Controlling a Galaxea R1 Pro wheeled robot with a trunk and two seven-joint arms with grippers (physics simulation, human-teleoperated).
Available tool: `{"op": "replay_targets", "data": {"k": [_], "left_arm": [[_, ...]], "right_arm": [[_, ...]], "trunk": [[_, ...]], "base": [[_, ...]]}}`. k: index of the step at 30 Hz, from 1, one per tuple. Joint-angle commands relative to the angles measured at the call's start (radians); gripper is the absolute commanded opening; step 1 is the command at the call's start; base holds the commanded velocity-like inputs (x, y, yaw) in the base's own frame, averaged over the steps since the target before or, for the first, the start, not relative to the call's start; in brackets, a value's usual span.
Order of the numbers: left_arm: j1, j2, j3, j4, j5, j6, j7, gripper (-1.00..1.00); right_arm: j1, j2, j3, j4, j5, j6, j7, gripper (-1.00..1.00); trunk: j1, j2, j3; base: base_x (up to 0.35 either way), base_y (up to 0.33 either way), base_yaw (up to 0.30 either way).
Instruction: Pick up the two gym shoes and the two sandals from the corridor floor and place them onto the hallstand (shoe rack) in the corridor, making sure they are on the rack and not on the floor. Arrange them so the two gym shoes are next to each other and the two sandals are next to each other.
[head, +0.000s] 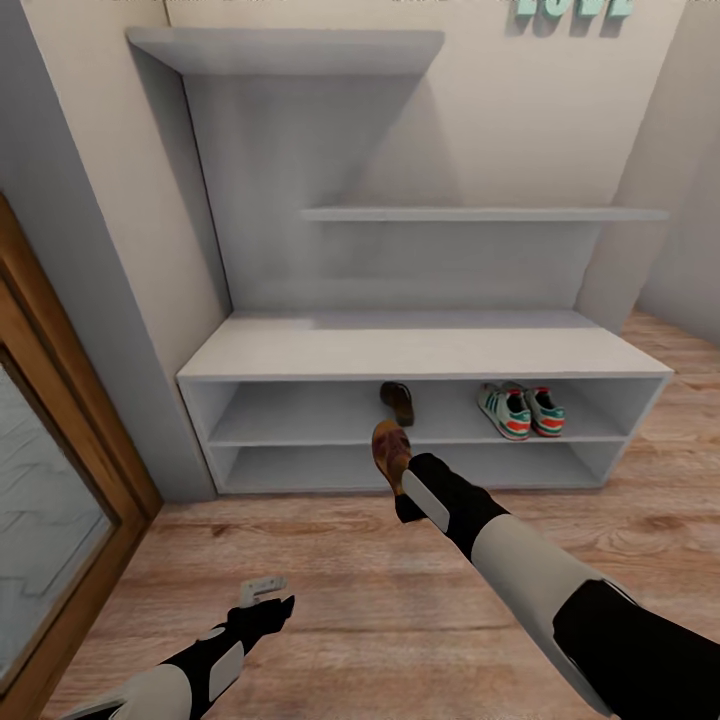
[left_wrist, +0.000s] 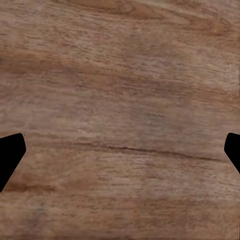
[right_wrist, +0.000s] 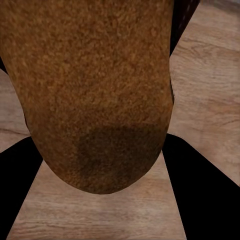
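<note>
Hallstand (head: 420, 350) shelf: one sandal (head: 398, 401) beside gym shoes (head: 520, 411).

2 gym shoes (head: 520, 411), side by side on hallstand (head: 420, 352) upper shelf; 2 sandals: one (head: 398, 401) on same shelf, one (head: 391, 452) in right claw (head: 402, 490).

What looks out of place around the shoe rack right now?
Nothing looks damaged. One sandal lies alone on the hallstand's upper shelf, left of the two gym shoes. Its partner isn't on the rack: it is in the right gripper, in front of the shelves.
</note>
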Motion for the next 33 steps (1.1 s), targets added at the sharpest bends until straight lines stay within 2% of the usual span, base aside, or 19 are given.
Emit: {"op": "replay_targets", "data": {"k": [1,10,19,21,33], "left_arm": [[0.000,0.000,0.008,0.001,-0.005,-0.003,-0.003,1.00],[0.000,0.000,0.008,0.001,-0.005,-0.003,-0.003,1.00],[0.000,0.000,0.008,0.001,-0.005,-0.003,-0.003,1.00],[0.000,0.000,0.009,0.001,-0.005,-0.004,-0.003,1.00],[0.000,-0.001,0.010,0.001,-0.005,-0.004,-0.003,1.00]], "right_arm": [[-0.001,-0.001,0.006,-0.001,-0.011,0.002,-0.009,-1.00],[-0.001,-0.001,0.006,-0.001,-0.011,0.002,-0.009,-1.00],[-0.001,-0.001,0.004,0.003,-0.010,0.002,-0.009,-1.00],[-0.001,-0.001,0.002,0.038,-0.011,0.001,-0.008,-1.00],[-0.001,0.002,0.004,0.073,-0.013,-0.051,-0.008,-1.00]], "trunk": [[0.000,0.000,-0.001],[0.000,0.000,-0.001],[0.000,0.000,-0.001],[0.000,0.000,-0.001],[0.000,0.000,-0.001]], "base": [[-0.133,0.144,0.000],[-0.043,0.062,0.000],[0.140,0.004,0.000],[0.219,0.000,0.000],[0.149,0.000,0.000]]}}
